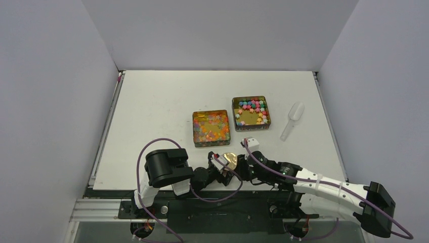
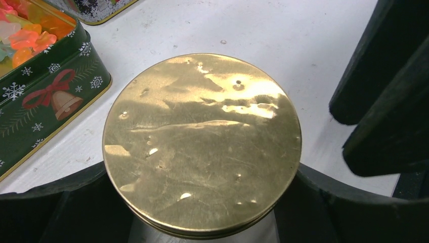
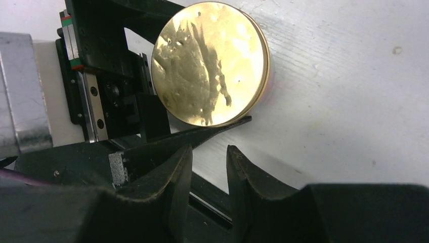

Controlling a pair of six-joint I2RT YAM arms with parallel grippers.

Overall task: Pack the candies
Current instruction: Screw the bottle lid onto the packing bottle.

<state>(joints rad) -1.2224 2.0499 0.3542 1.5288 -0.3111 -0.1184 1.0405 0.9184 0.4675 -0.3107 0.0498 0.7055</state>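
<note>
Glossy orange and red candies fill the left green tin. Opaque blue, pink, green and yellow candies ring the inside of the right tin. In the left wrist view the glossy candies show at the top left. My left gripper is shut on a small clear jar capped with a gold lid near the table's front edge. My right gripper sits just right of the jar, narrowly open and holding nothing.
A clear plastic scoop lies to the right of the tins. The Christmas-patterned tin wall stands close on the jar's left. The right arm's dark fingers stand close on the jar's right.
</note>
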